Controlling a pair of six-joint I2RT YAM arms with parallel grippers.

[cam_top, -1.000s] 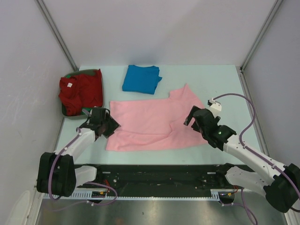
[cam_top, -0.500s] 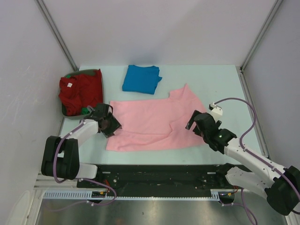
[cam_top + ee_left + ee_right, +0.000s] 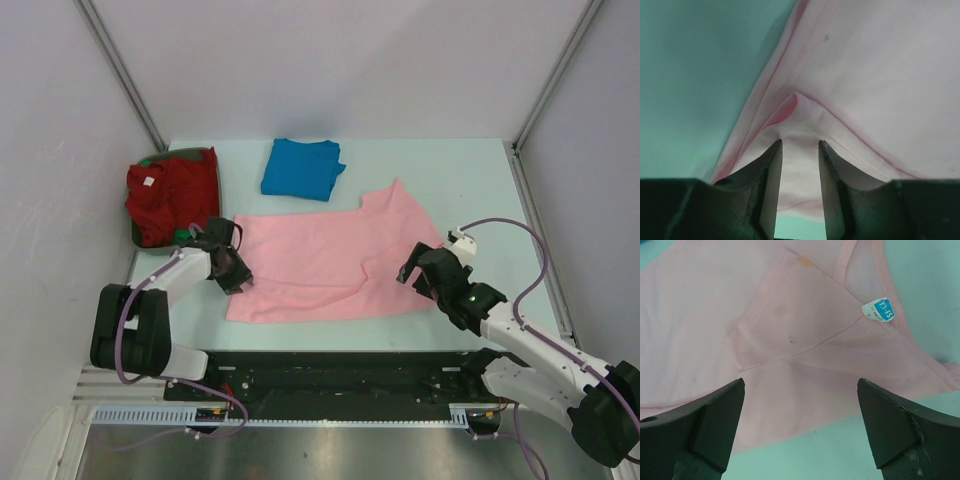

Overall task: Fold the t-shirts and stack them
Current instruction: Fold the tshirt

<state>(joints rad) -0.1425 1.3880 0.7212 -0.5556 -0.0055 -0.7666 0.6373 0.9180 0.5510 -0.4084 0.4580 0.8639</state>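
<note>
Three t-shirts, two grippers. One red t-shirt [image 3: 165, 195], soft and crumpled, is lying heaped in a dark tray [image 3: 145, 243] at far left. The left gripper [image 3: 800, 145] is poised at a raised fold at the left edge of the pink t-shirt [image 3: 320, 265], with its fingers part open at the cloth. One blue t-shirt [image 3: 300, 168] is sitting folded square behind it. The pink one, a smooth knit, is lying spread flat on the pale green table [image 3: 450, 180]. The right gripper [image 3: 800, 390] is hovering over the shirt's collar side, fingers wide apart.

The left gripper [image 3: 800, 144] has its 2 jaws part open at a bunched-up edge of the pink t-shirt [image 3: 870, 85]. Teal desk [image 3: 690, 75] shows off to the left.
</note>
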